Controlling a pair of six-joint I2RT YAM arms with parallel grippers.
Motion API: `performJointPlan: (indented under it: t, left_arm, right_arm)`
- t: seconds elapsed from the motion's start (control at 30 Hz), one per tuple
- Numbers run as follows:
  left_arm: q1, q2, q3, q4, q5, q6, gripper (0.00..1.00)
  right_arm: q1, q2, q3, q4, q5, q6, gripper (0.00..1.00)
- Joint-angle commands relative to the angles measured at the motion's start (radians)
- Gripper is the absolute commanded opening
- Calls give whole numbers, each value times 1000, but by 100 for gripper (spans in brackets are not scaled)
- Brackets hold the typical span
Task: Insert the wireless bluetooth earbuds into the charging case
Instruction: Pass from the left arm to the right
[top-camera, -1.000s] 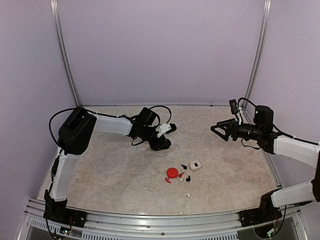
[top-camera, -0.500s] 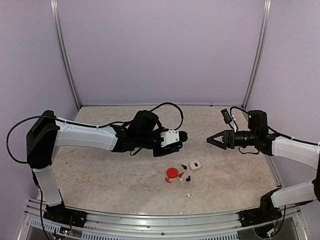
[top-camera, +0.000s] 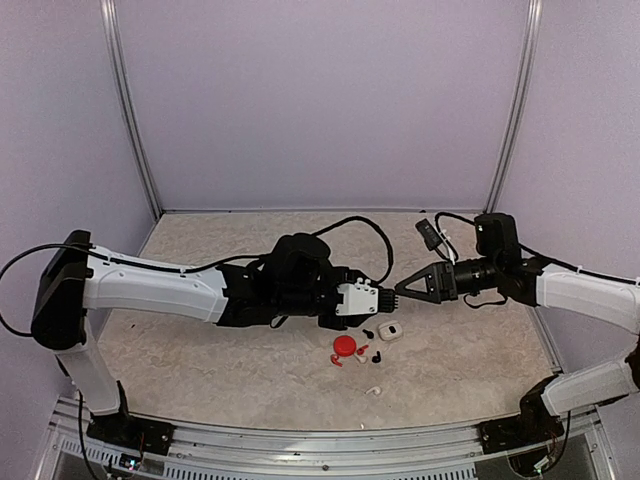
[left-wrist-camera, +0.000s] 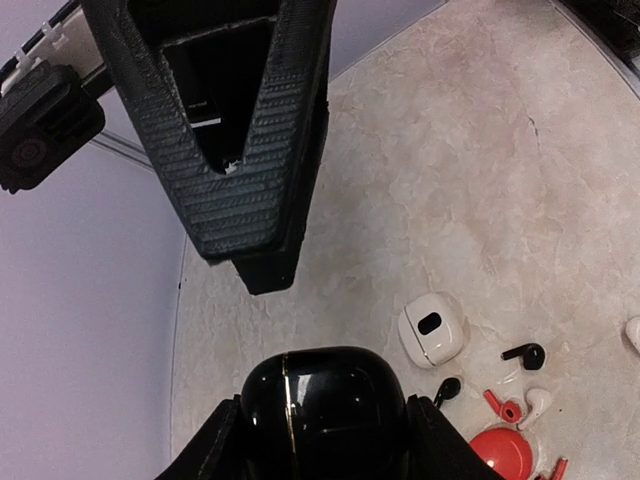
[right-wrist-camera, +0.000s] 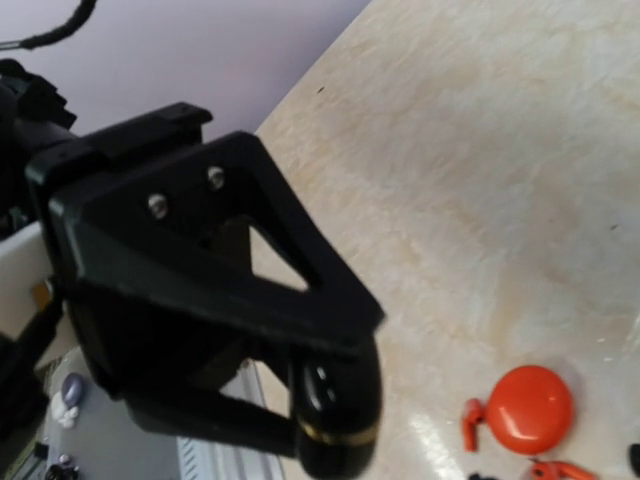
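Black case (left-wrist-camera: 325, 405) clamped; earbuds (left-wrist-camera: 524, 353) loose

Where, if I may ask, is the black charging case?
Centre of the top view: the left gripper holds the black charging case above the table, near the white case, facing the right gripper.

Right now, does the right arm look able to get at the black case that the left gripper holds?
Probably yes. The left gripper holds the black case above the table with its far end exposed, and the right gripper sits right at it with nothing between.
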Motion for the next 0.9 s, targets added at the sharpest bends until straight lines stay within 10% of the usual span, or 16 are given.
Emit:
performJointPlan:
  t: [0.0, 0.87]
  left_arm:
    - [-19, -37, 5, 4, -17, 26, 41]
    - [-35, -36, 11, 42, -63, -6, 42]
  right_arm:
    - [47, 22, 38, -35, -9, 6, 62]
    - [140, 64, 12, 104, 54, 82, 49]
